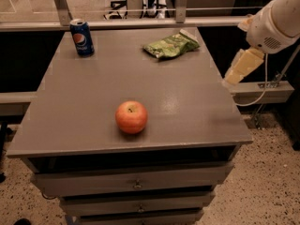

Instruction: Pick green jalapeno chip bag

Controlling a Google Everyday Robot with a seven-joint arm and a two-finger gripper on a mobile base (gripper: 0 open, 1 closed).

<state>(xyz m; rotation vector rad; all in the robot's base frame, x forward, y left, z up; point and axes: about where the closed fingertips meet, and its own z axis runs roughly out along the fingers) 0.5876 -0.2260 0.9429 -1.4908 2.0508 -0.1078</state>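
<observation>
White rounded arm (276,18), thin pale cable (265,81), cream-yellow pincer (230,81) just beside the table (187,121) edge.

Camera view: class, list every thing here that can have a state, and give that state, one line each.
Pepsi can: upright, far left corner of the table.
green jalapeno chip bag: lying flat, crumpled, untouched, far right of the table.
apple: resting stem up, near the front edge.
drawers: shut.
gripper: in the air beside the table's right edge, apart from the bag.
</observation>
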